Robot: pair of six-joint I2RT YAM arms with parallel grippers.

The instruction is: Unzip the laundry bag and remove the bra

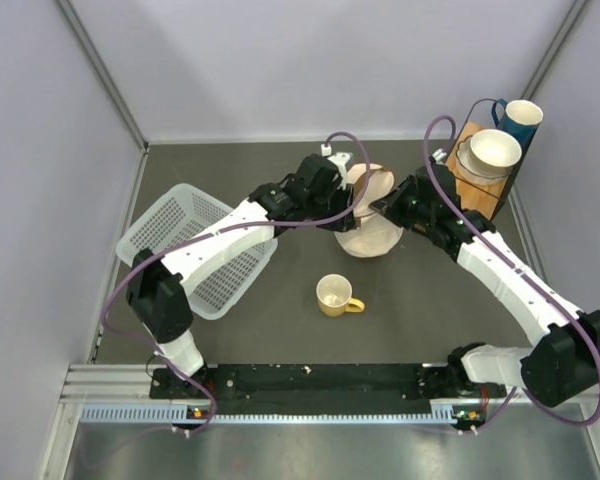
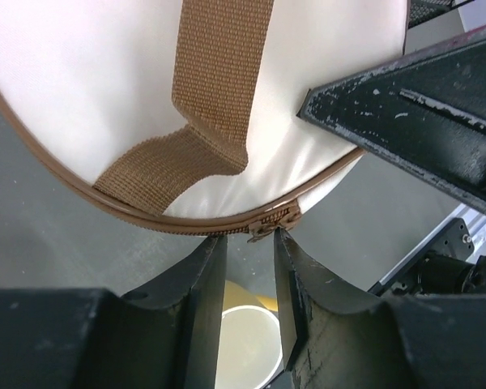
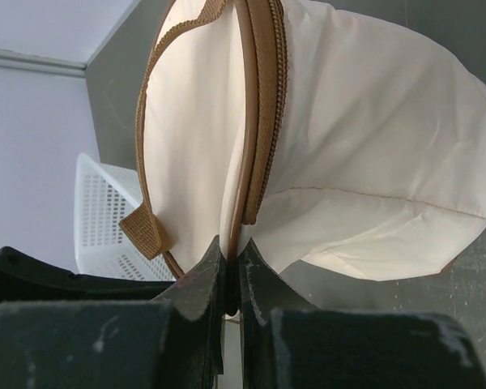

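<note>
The cream laundry bag with brown trim lies at the table's far middle, held up on edge between both arms. My right gripper is shut on the bag's brown-piped rim, beside the closed zip. My left gripper is open with a narrow gap between its jaws. Its tips sit right at the brown zip pull, which lies at the edge of the gap, not between the jaws. The brown strap crosses the bag's round face. The bra is hidden.
A yellow mug stands near the middle, in front of the bag. A white lattice basket lies tilted at the left. A wooden stand with bowls and a blue cup sits at the far right.
</note>
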